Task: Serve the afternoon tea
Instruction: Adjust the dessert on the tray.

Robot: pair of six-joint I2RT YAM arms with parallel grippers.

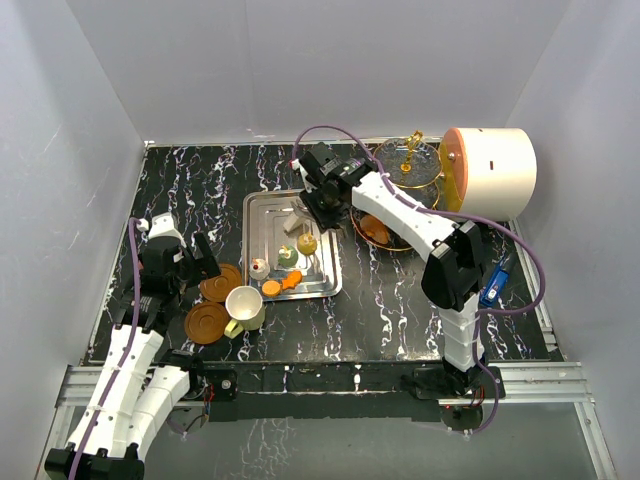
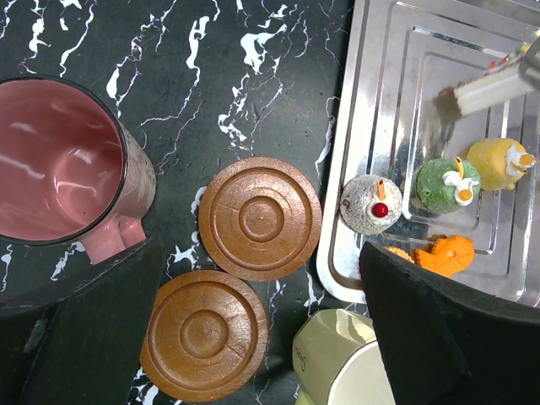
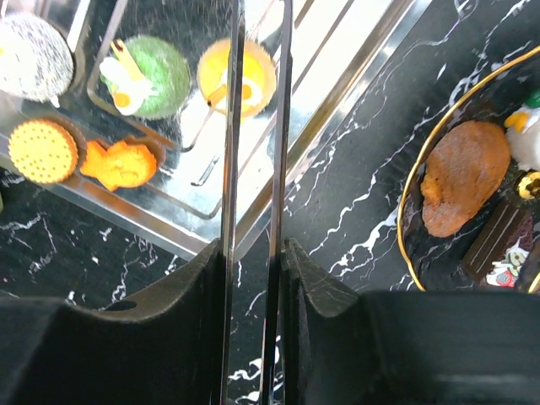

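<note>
The right fingers (image 3: pixel 160 337), nearest the lens, are pinched narrow on a pair of tongs (image 3: pixel 233 169). The two thin blades run out side by side over the steel tray (image 3: pixel 337 110) and cross above the yellow cake (image 3: pixel 215 72), with nothing caught between them. That cake sits near the tray's middle, the green cake (image 3: pixel 152 72) just beside it and the white speckled cake (image 3: pixel 29 55) further along the same row. An orange fish-shaped cake (image 3: pixel 126 162) lies nearer the tray's front rim. The gap between the blades looks narrower than the yellow cake, so lowering them as they stand would likely dent or spear it rather than straddle it. A wider bite could nudge the green cake. A smooth-bladed hold on a soft cake may also slip on the way to the three-tier glass stand (image 1: pixel 410 160) off the tray's right side, whose lowest plate (image 3: pixel 411 202) already carries a brown cake (image 3: pixel 464 177). Off the tray's left rim the left fingers (image 2: pixel 93 337) stand wide and hold nothing, hanging over the two brown saucers (image 2: pixel 260 218), with the maroon cup (image 2: pixel 59 160) and cream cup (image 2: pixel 346 363) close by on the desk (image 2: pixel 211 76)
</note>
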